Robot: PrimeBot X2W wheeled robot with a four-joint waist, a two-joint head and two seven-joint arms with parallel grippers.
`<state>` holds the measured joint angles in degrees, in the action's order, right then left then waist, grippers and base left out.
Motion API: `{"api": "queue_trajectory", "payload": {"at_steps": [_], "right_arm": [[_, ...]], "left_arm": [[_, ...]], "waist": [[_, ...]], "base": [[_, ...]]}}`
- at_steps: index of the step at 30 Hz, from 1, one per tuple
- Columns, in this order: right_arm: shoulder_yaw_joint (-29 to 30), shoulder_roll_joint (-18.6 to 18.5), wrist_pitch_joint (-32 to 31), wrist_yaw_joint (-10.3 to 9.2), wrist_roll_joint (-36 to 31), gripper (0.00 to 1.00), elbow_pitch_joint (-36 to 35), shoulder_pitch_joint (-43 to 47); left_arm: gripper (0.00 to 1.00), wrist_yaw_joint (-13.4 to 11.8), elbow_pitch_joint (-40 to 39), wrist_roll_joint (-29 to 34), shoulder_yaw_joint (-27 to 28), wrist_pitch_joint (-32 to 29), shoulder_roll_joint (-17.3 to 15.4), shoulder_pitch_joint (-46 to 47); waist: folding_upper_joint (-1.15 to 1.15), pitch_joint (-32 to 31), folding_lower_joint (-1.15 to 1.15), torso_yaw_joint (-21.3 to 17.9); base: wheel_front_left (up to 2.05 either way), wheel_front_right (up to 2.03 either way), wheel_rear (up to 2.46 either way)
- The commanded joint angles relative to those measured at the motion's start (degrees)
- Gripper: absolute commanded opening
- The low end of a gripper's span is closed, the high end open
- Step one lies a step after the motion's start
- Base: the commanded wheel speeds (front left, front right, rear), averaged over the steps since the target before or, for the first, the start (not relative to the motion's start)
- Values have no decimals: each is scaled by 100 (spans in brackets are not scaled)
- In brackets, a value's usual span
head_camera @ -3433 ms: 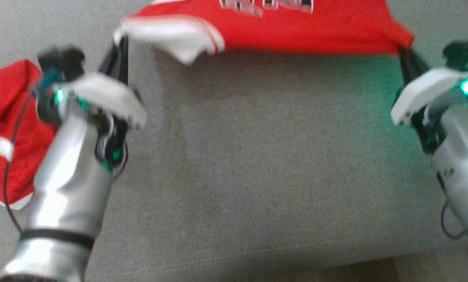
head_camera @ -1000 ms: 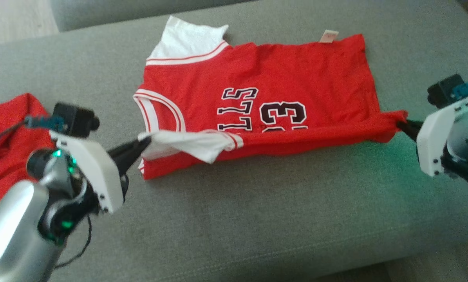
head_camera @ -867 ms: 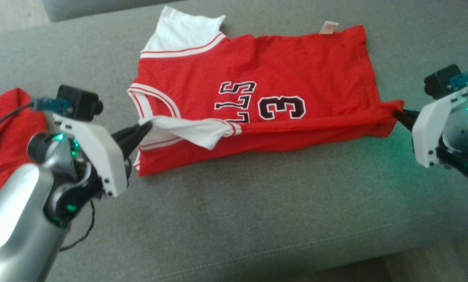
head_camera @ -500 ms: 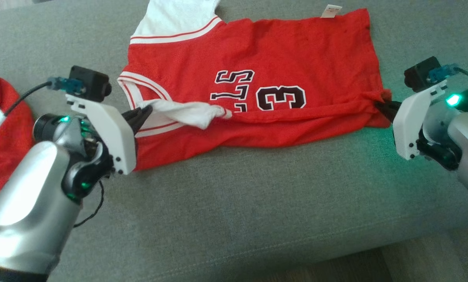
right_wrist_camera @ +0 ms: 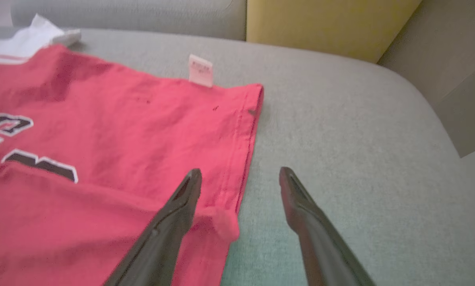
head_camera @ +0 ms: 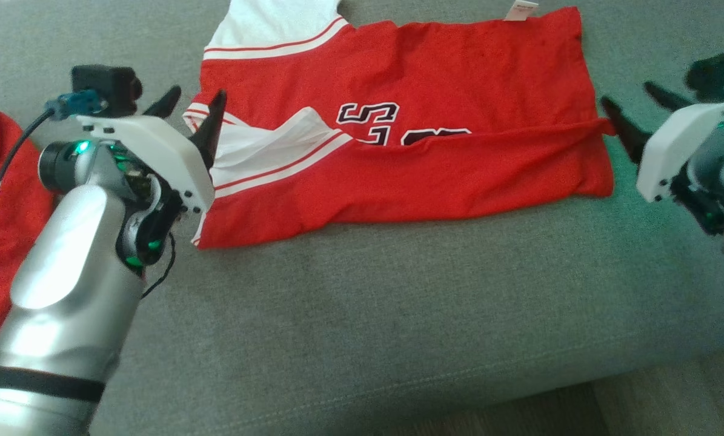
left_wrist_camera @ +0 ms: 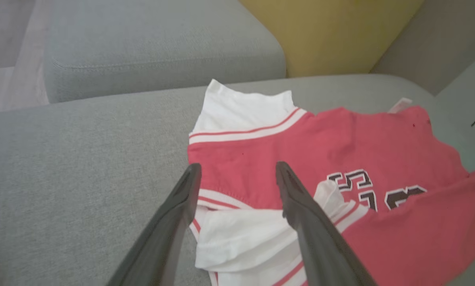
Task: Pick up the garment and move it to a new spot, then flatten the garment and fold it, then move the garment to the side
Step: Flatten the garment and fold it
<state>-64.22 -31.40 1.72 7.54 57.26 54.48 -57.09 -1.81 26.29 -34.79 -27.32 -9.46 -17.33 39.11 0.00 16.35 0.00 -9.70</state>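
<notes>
A grey sofa (head_camera: 362, 303) carries the red jersey (head_camera: 428, 175) toward its far side, near edge folded over. The jersey's long axis runs left to right, collar leftward. Another red garment (head_camera: 4, 200) lies far left. Left gripper (head_camera: 196, 94) and right gripper (head_camera: 627, 94) gape wide at the jersey's ends, holding nothing.

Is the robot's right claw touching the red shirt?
Cannot tell. In the right wrist view the right gripper is open and one finger overlaps a corner of the red shirt, but whether it rests on the cloth or hovers is unclear.
</notes>
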Motion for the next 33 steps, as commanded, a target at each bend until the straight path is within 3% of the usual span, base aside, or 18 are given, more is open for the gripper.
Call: {"api": "queue_trajectory", "payload": {"at_steps": [1, 6, 10, 12, 18, 25, 31, 33], "right_arm": [[97, -96, 267, -5, 77, 100, 16, 44], [440, 18, 1146, -5, 187, 100, 187, 293], [764, 115, 1310, -5, 126, 100, 232, 479], [1285, 147, 1322, -5, -36, 100, 58, 562], [3187, 359, 1326, -5, -1319, 100, -800, 1641], [5122, 1190, 1327, -5, -2899, 100, -1992, 3201], [5588, 1655, 1327, -5, -3616, 100, -2549, 3661], [5646, 1729, 1327, -5, -3728, 100, -2660, 3684]], "left_arm": [[100, -94, -124, -3, 314, 262, -47, 281], [100, -326, -56, -219, 652, 1229, 373, -58], [100, -403, -89, -296, 783, 1778, 562, -384], [100, -471, -139, -348, 868, 2062, 672, -643], [100, -648, -487, -230, 997, 2404, 947, -1491], [100, -771, -774, 272, 1075, 2444, 1170, -2204], [100, -716, -411, 622, 996, 2445, 1199, -2150], [100, -835, -153, 827, 934, 2445, 1117, -2052]], "waist": [[0, -49, 0, 37], [0, -316, 0, 84], [0, -514, 0, 94], [0, -634, 0, 74], [0, -914, 0, 24], [0, -985, 0, -125], [0, -904, 0, -336], [0, -882, 0, -425]], "base": [[0, 0, 0], [0, 0, 0], [0, 0, 0], [0, 0, 0], [0, 0, 0], [0, 0, 0], [0, 0, 0], [0, 0, 0]]}}
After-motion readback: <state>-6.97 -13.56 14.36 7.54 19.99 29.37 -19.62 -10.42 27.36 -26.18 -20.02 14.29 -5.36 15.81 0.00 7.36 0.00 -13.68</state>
